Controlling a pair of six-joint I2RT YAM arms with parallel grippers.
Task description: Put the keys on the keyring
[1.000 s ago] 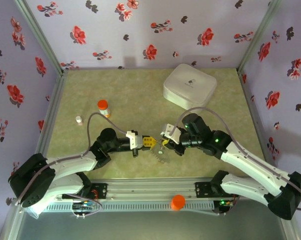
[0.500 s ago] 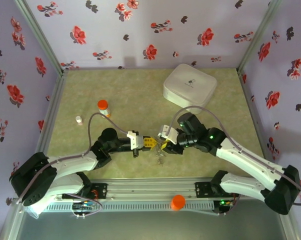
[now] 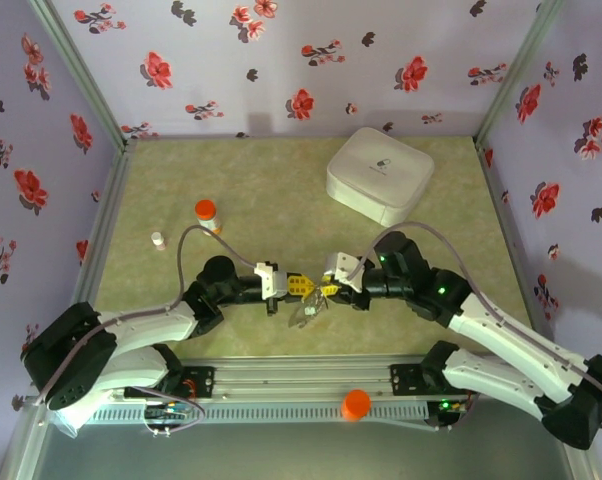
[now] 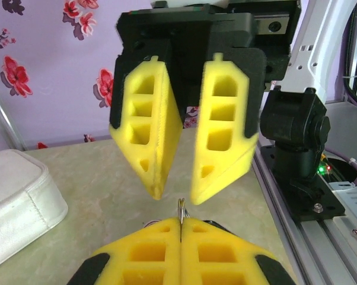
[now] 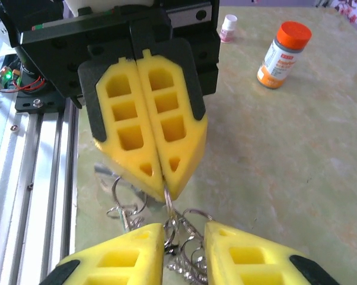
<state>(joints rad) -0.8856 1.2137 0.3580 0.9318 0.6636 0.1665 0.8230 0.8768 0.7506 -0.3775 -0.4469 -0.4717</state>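
The left claw (image 5: 166, 191) is clenched on the keyring (image 5: 187, 258) above the desk (image 3: 261, 190), while the right claw (image 4: 177, 196) faces it released, fingers apart.

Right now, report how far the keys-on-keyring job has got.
Done: the shut left tool pinches the keyring. In hand: the open right tool flanks the tangled metal loops beneath it. Left: threading the keys; I cannot pick them out in that tangle, so none counts as on.
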